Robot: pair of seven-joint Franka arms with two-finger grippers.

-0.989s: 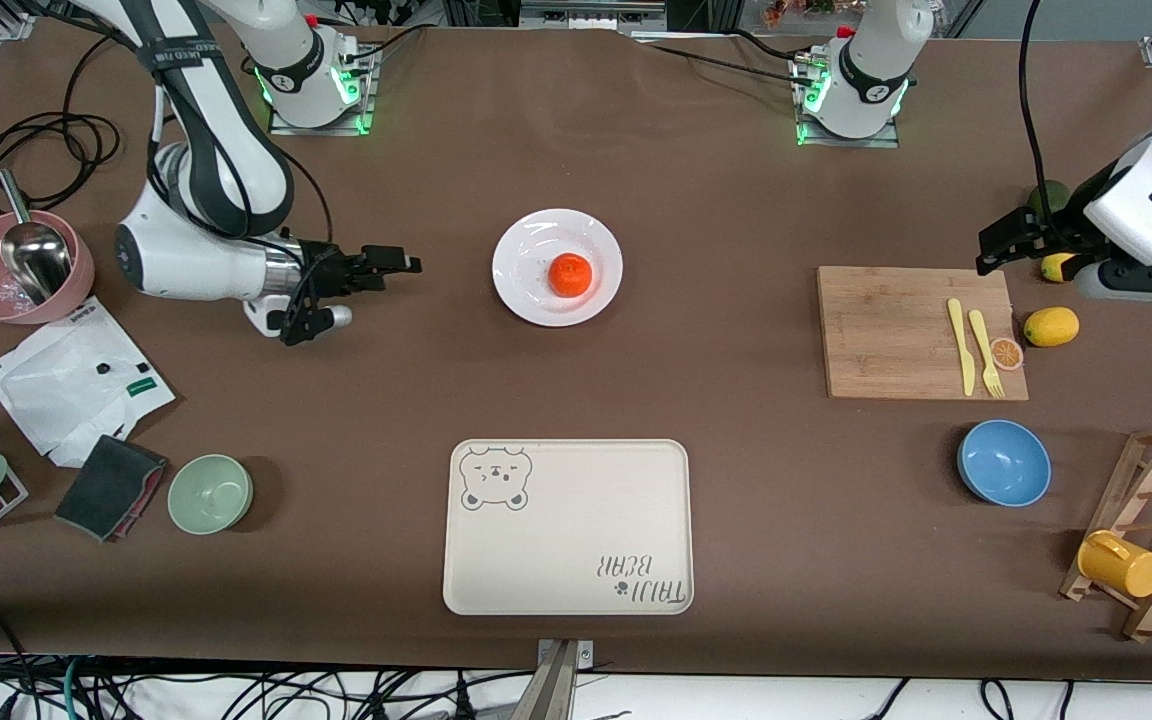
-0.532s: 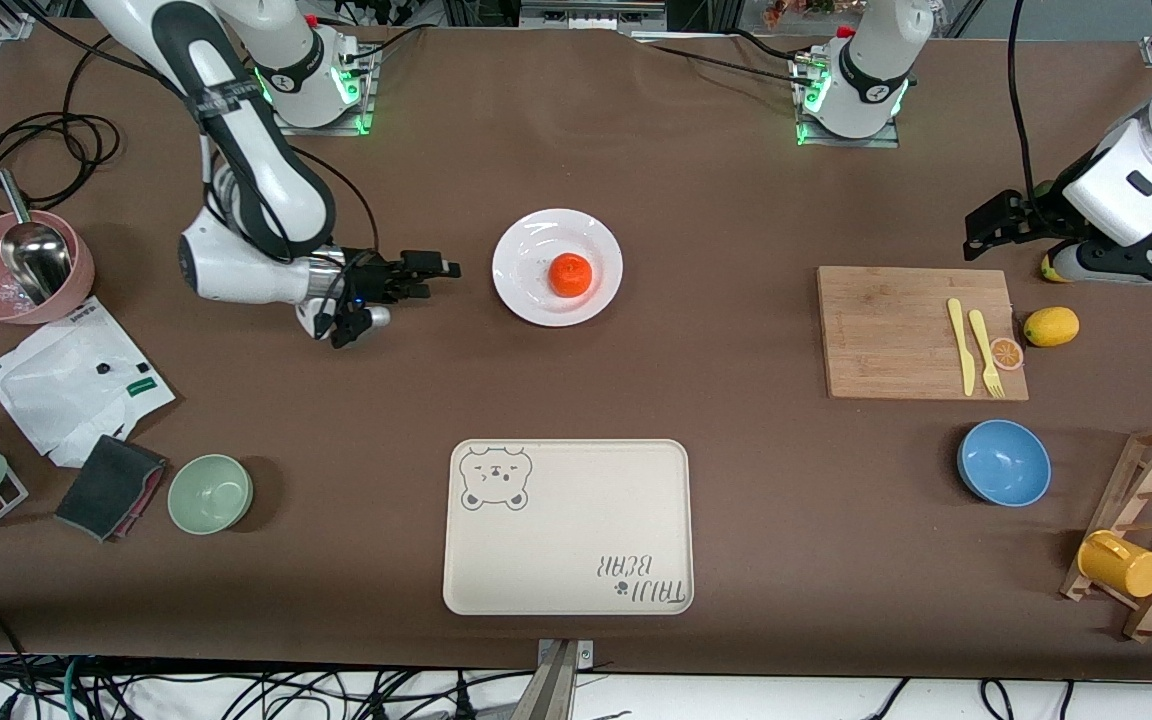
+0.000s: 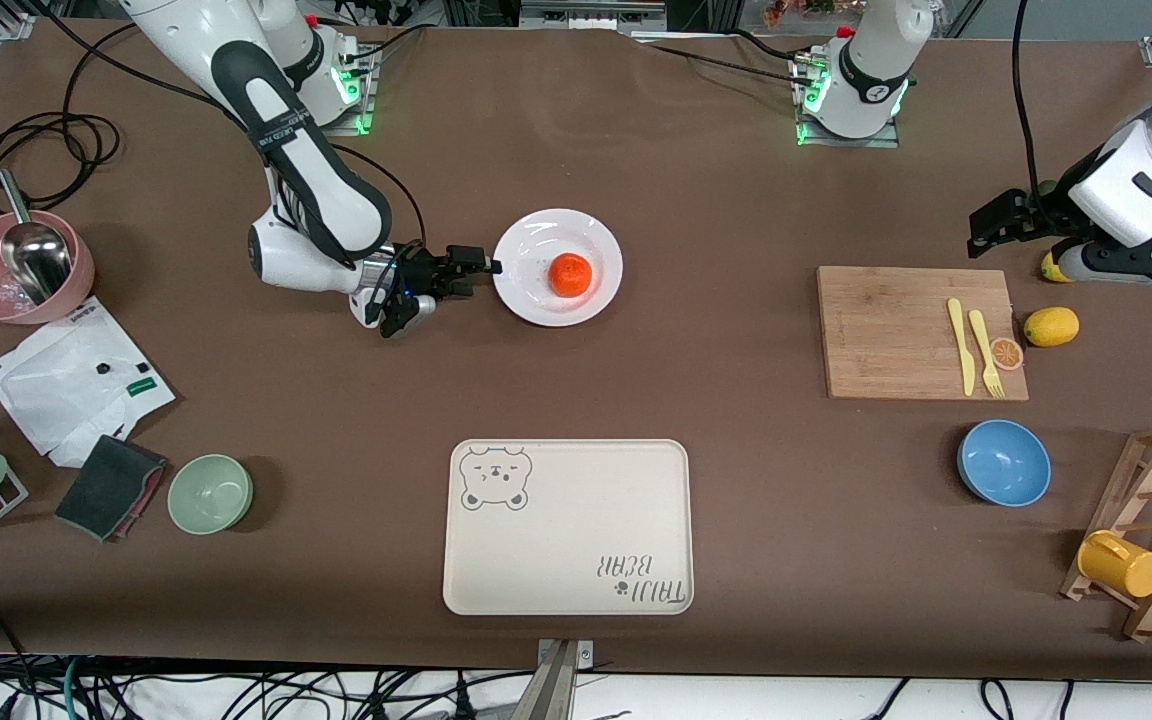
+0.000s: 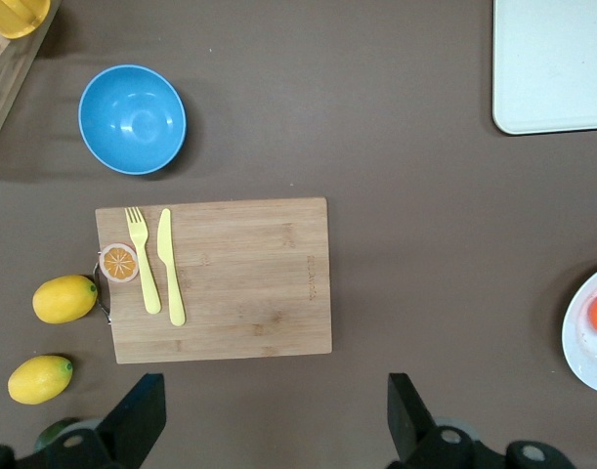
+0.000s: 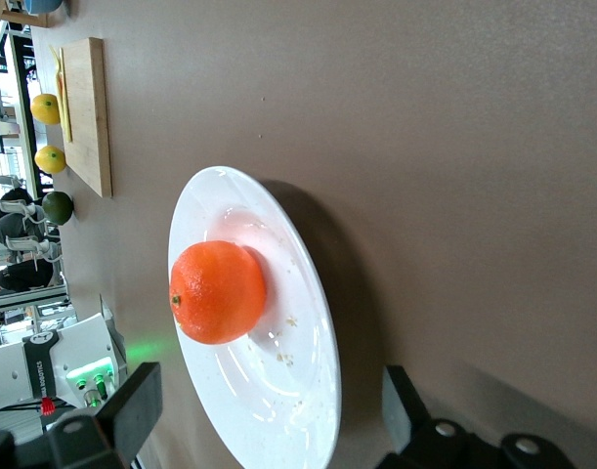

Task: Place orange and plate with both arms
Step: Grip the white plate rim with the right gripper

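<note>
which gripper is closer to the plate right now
Right. The right gripper is open beside the plate rim; the left gripper hangs open above the cutting board end.

One orange [image 3: 570, 274], one plate [image 3: 591, 240], two lemons [image 3: 1051, 326], three bowls [image 3: 1004, 462], one tray [image 3: 576, 500]

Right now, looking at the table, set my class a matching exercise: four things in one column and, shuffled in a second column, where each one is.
Column 1
1. orange
2. yellow fork
3. right end effector
4. yellow cup

Column 2
A. on the wooden rack
B. on the plate
C. beside the plate's rim, toward the right arm's end of the table
D. on the cutting board

Pairs: 1-B, 2-D, 3-C, 4-A
</note>
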